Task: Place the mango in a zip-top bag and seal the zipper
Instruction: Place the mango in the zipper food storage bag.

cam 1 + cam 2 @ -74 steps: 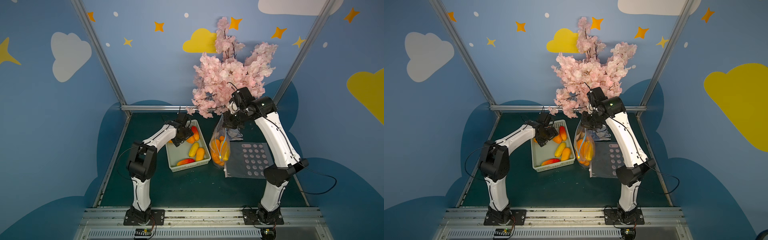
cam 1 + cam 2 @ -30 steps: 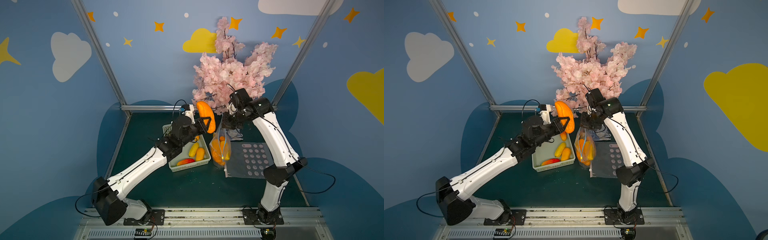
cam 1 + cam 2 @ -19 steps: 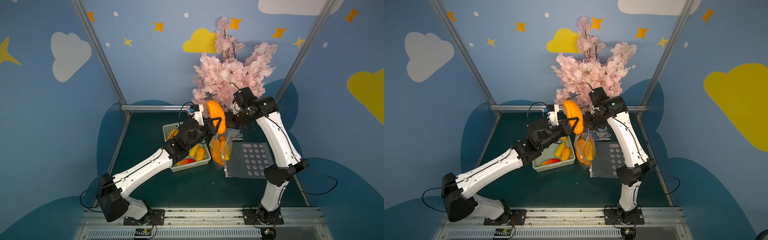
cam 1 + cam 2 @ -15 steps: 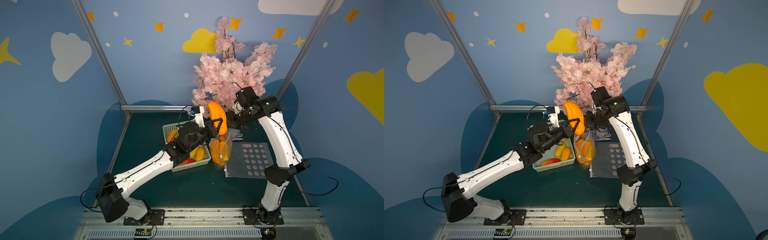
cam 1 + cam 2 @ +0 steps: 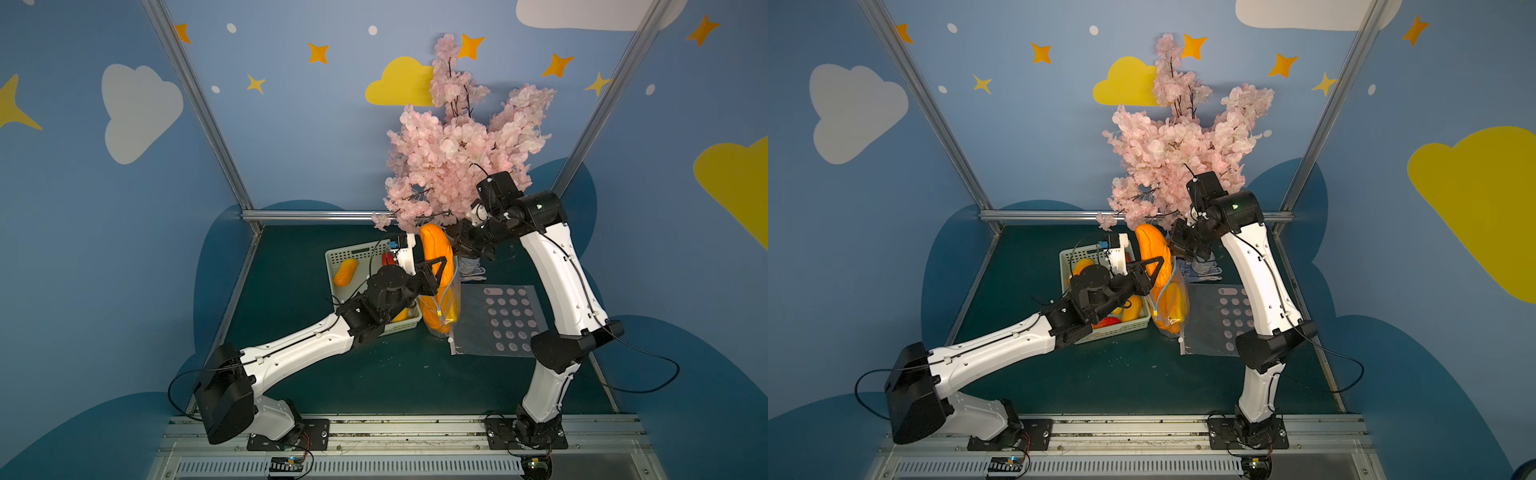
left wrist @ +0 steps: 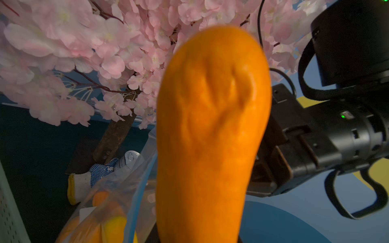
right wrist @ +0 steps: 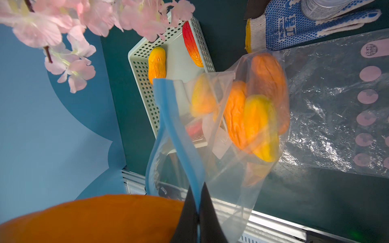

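My left gripper (image 5: 436,272) is shut on a large orange mango (image 5: 435,251), holding it upright at the mouth of the zip-top bag (image 5: 442,307). The mango (image 6: 210,136) fills the left wrist view and hides the fingers there. The clear bag (image 7: 231,126) hangs upright with several orange and yellow mangoes inside. My right gripper (image 7: 197,212) is shut on its blue zipper strip (image 7: 174,126) at one end of the mouth. The mouth stands open, and the held mango (image 7: 90,218) is right beside it. In both top views the right gripper (image 5: 1183,249) sits just right of the mango (image 5: 1154,249).
A white perforated basket (image 5: 353,251) with more mangoes stands left of the bag. A pink blossom tree (image 5: 457,145) overhangs both grippers from behind. A flat clear bag with pink dots (image 5: 498,320) lies to the right. A blue-dotted glove (image 7: 294,27) and a can (image 7: 324,6) lie behind.
The left arm lifted the mango out of the basket and carried it right, up to the bag's mouth. The right gripper kept holding the bag, shifting only slightly.
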`<state>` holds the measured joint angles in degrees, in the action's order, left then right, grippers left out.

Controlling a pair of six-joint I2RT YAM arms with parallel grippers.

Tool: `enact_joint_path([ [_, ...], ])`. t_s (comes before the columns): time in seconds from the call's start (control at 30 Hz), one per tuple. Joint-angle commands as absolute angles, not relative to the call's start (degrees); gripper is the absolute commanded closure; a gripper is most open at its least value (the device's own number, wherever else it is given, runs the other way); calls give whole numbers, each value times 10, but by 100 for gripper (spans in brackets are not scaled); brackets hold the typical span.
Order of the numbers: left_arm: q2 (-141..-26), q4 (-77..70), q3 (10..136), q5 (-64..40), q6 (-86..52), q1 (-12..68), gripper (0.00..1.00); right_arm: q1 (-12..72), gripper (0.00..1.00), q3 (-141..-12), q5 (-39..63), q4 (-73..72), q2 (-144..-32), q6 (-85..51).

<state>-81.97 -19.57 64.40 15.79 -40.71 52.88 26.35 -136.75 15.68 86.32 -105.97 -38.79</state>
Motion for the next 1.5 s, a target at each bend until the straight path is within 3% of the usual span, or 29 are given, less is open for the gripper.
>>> enact_joint_path([
  [0.0,-810,-152,677,192,-364,530,87,265,100,-1351,161,850,-1022,-389],
  [0.3,-836,-60,693,199,-308,561,85,265,100,-1343,155,839,-1016,-399],
  [0.33,-838,-39,700,201,-304,565,81,265,100,-1338,151,835,-1013,-401],
  [0.5,-851,103,762,197,-301,570,41,265,100,-1311,134,813,-996,-415],
  [0.7,-825,177,789,187,-299,579,16,265,100,-1301,121,798,-990,-424],
  [0.97,-781,268,823,170,-303,601,16,264,100,-1295,93,776,-982,-464],
  [1.1,-737,286,779,147,-313,608,23,263,100,-1282,81,757,-971,-491],
  [1.2,-704,299,736,163,-322,609,23,262,100,-1280,74,758,-969,-502],
  [1.3,-681,268,699,172,-311,609,23,260,100,-1264,62,758,-957,-522],
  [1.47,-695,198,667,187,-274,608,33,255,100,-1228,58,747,-933,-551],
])
